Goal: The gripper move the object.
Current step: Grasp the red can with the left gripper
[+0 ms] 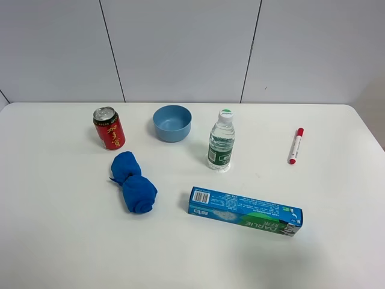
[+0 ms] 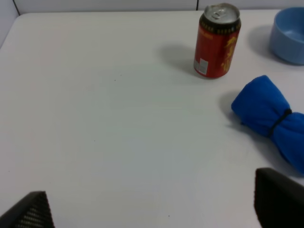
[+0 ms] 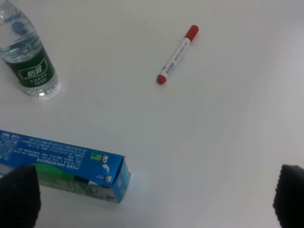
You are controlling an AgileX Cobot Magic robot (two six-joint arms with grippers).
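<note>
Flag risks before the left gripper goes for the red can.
1. The red can stands upright and narrow; a finger clipping it off-centre could tip it.
2. The blue cloth bundle lies close in front of the can, so the open left gripper may snag it on approach.
3. The blue bowl sits beside the can; carrying it that way risks a bump.

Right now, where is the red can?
In the exterior high view the red can stands upright at the left rear of the table, left of the blue bowl and just behind the blue cloth bundle, touching neither.
</note>
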